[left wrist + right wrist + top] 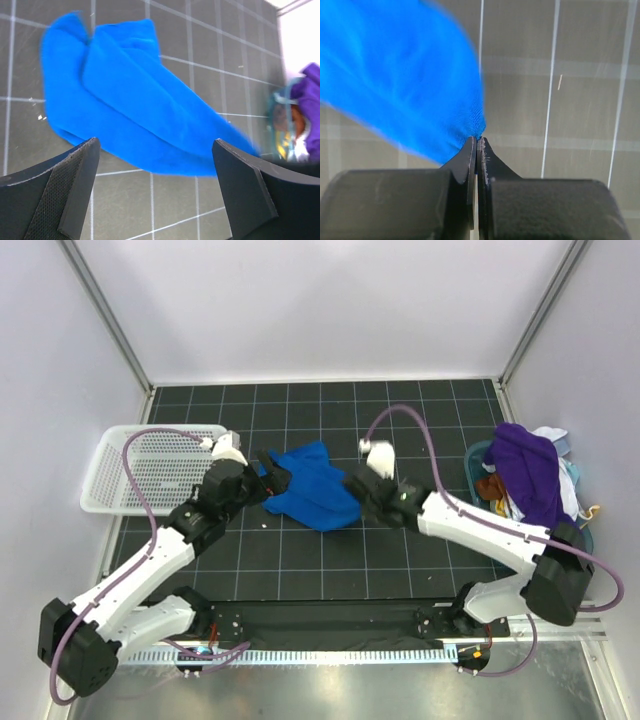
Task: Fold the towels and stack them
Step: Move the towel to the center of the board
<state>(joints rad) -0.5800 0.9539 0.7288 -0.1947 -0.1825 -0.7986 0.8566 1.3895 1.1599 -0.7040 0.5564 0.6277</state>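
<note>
The royal blue towel lies crumpled on the black grid mat in the middle. My right gripper is shut on the towel's right corner and holds it well above the mat. My left gripper is open at the towel's left edge; in the left wrist view the towel lies beyond the spread fingers, with nothing between them. The purple towel hangs over a heap at the right, with white cloth beside it.
A white perforated basket stands at the left edge of the mat. A teal bin with the cloth heap stands at the right edge. White walls enclose the mat on three sides.
</note>
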